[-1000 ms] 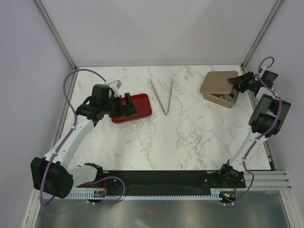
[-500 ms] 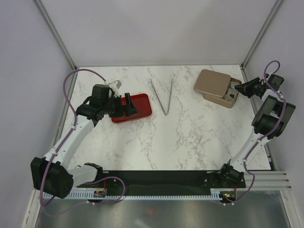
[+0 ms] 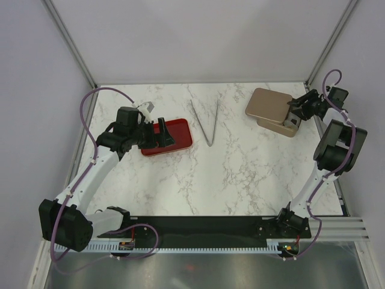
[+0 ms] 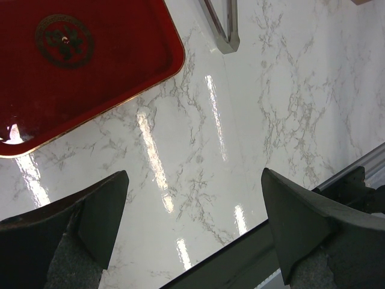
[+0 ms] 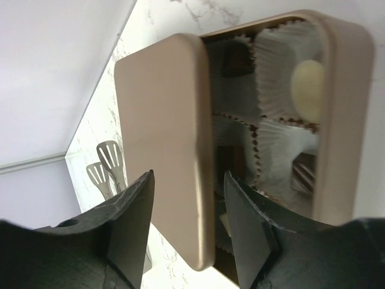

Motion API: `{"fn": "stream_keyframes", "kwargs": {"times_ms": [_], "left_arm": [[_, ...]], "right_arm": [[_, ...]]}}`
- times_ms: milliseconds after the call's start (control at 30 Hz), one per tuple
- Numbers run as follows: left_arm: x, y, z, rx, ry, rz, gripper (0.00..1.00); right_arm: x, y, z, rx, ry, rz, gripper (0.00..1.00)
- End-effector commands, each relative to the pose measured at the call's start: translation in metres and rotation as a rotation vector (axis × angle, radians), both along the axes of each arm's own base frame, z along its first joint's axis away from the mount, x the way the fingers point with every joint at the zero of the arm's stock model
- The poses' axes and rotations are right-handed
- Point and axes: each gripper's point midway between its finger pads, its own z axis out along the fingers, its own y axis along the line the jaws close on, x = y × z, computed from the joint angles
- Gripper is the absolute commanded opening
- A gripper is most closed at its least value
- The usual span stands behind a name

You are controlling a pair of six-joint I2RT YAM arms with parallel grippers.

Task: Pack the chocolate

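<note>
Chocolate (image 5: 308,84) sits in paper cups (image 5: 274,138) inside the tan box (image 5: 346,120), far right of the bench (image 3: 240,174). The lid (image 5: 162,132) lies askew and covers roughly half. Pieces look light, smooth, easily marred and probably slippery. I'd pinch them gently by the sides, likely with the tongs (image 3: 205,123). Right tool (image 5: 189,180) is spread and empty, close to the lid. Left tool (image 4: 192,180) is spread wide and empty, near the red tray (image 4: 78,72).

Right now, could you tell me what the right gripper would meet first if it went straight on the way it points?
Probably the lid, which lies askew over the box right ahead of the open right gripper; depth is hard to judge.
</note>
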Motion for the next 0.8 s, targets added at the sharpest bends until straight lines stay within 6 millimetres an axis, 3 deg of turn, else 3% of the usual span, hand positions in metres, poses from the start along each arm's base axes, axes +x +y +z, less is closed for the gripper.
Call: {"fn": "stream_keyframes", "kwargs": {"times_ms": [0,233,467,767], "left_arm": [[0.006,0.000,0.010,0.005,-0.063,-0.028,1.00],[0.007,0.001,0.008,0.010,-0.057,-0.022,1.00],[0.008,0.000,0.009,0.005,-0.055,-0.019,1.00],[0.007,-0.001,0.006,0.003,-0.045,-0.023,1.00]], "right_arm": [[0.012,-0.003,0.035,-0.107,-0.078,0.003,0.62],[0.003,-0.005,0.023,-0.208,0.012,0.006,0.67],[0.013,0.006,0.017,-0.208,0.012,0.055,0.68],[0.016,0.012,-0.005,-0.196,0.048,0.062,0.66]]}}
